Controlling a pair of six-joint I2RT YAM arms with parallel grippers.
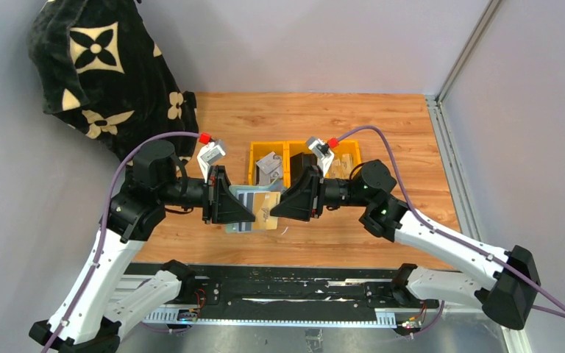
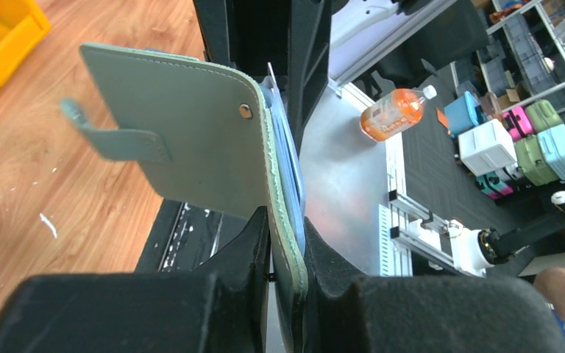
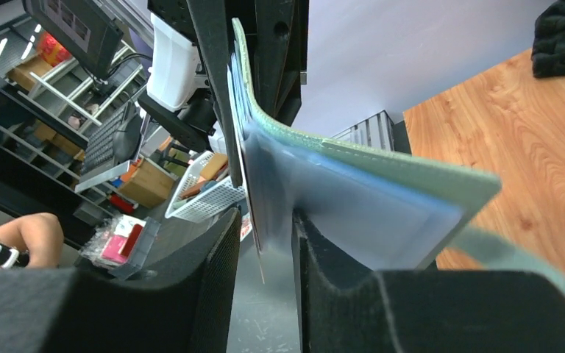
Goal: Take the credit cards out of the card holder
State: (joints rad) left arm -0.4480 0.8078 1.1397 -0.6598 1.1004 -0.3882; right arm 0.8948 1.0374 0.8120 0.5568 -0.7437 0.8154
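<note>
Both arms meet over the middle of the table with the pale sage-green card holder (image 1: pixel 241 197) hanging open between them. My left gripper (image 1: pixel 249 215) is shut on the holder's edge; in the left wrist view the left gripper (image 2: pixel 285 222) pinches the green cover (image 2: pixel 191 125), whose closure tab (image 2: pixel 118 141) sticks out to the left. A tan credit card (image 1: pixel 268 209) pokes out on the right side. My right gripper (image 3: pixel 265 220) stands open around that card's thin edge (image 3: pixel 254 223), with a gap beside it. One right finger (image 3: pixel 316 265) touches the grey-blue pocket (image 3: pixel 368 206).
Yellow bins (image 1: pixel 338 151) holding small items sit just behind the grippers. A black cloth with cream flower patterns (image 1: pixel 110 66) hangs at the back left. The black rail (image 1: pixel 279 294) runs along the near edge. A wall frame (image 1: pixel 452 147) bounds the right side.
</note>
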